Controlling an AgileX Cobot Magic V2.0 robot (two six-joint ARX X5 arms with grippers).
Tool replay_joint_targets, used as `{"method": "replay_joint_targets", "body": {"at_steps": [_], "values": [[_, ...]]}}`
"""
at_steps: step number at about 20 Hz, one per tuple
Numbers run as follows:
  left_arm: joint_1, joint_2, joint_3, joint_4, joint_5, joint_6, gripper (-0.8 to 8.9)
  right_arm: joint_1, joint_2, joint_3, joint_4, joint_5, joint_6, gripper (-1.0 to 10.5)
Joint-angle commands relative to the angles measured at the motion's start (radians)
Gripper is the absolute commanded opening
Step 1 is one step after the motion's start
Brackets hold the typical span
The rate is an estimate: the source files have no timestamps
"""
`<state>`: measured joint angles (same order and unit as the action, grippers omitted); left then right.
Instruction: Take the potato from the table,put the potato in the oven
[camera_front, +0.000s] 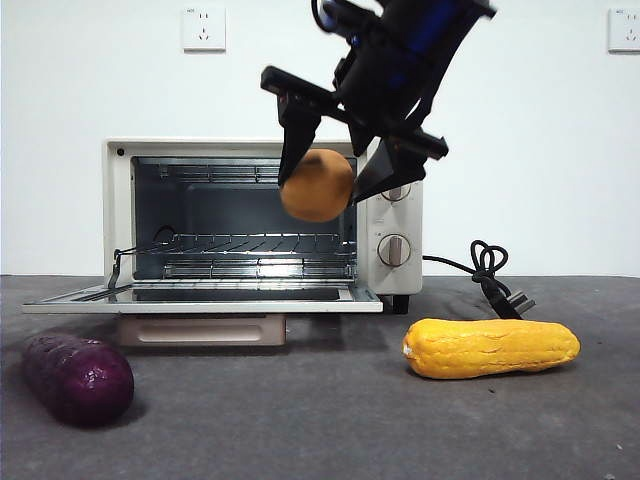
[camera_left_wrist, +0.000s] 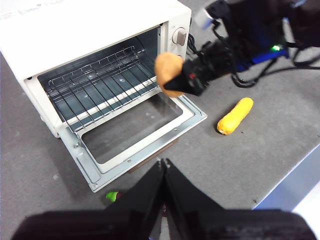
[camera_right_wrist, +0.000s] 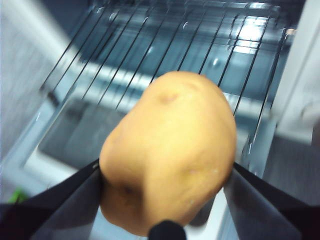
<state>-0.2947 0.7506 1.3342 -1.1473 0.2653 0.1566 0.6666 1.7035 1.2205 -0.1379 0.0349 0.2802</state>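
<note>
The tan-orange potato (camera_front: 317, 185) (camera_left_wrist: 168, 73) (camera_right_wrist: 170, 150) hangs in the air, pinched between the two black jaws of my right gripper (camera_front: 335, 178) (camera_left_wrist: 176, 82) (camera_right_wrist: 165, 182), which is shut on it. It sits in front of the right part of the cream-white oven's (camera_front: 397, 270) (camera_left_wrist: 95, 22) mouth, above the lowered door (camera_front: 200, 297) (camera_left_wrist: 135, 135). The wire rack (camera_front: 250, 243) (camera_right_wrist: 165, 45) inside is bare. My left gripper (camera_left_wrist: 163, 172) stays shut, high above the dark grey table (camera_front: 320, 420) near the door's front edge.
A dark purple vegetable (camera_front: 77, 378) lies on the table at the front left. A long bumpy yellow one (camera_front: 490, 347) (camera_left_wrist: 235, 115) lies to the right of the oven. The black cord and plug (camera_front: 492, 275) trail behind it.
</note>
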Motion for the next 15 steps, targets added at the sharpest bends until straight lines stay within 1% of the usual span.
{"method": "replay_joint_targets", "body": {"at_steps": [1,4,6,10,13,14,15], "values": [[0.001,-0.003,-0.004,0.0,0.001,0.001,-0.08,-0.021,0.068,0.062,0.018,-0.011,0.008,-0.2],[0.001,-0.003,-0.004,-0.001,0.001,0.0,-0.08,-0.031,0.16,0.149,0.021,-0.035,0.026,-0.2],[0.001,-0.003,-0.004,-0.006,0.001,0.0,-0.08,-0.031,0.219,0.199,0.053,-0.031,0.026,-0.2],[0.001,-0.003,-0.004,-0.044,0.001,0.001,-0.08,-0.032,0.302,0.259,0.11,-0.027,0.067,-0.2],[0.001,-0.003,-0.004,-0.051,0.0,0.001,-0.08,-0.032,0.323,0.26,0.117,0.024,0.061,-0.2],[0.001,-0.003,-0.004,-0.051,0.001,0.001,-0.08,-0.032,0.324,0.26,0.117,0.024,0.061,0.2],[0.001,-0.003,-0.004,-0.051,0.0,0.001,-0.08,-0.032,0.324,0.26,0.117,0.024,0.061,1.3]]}}
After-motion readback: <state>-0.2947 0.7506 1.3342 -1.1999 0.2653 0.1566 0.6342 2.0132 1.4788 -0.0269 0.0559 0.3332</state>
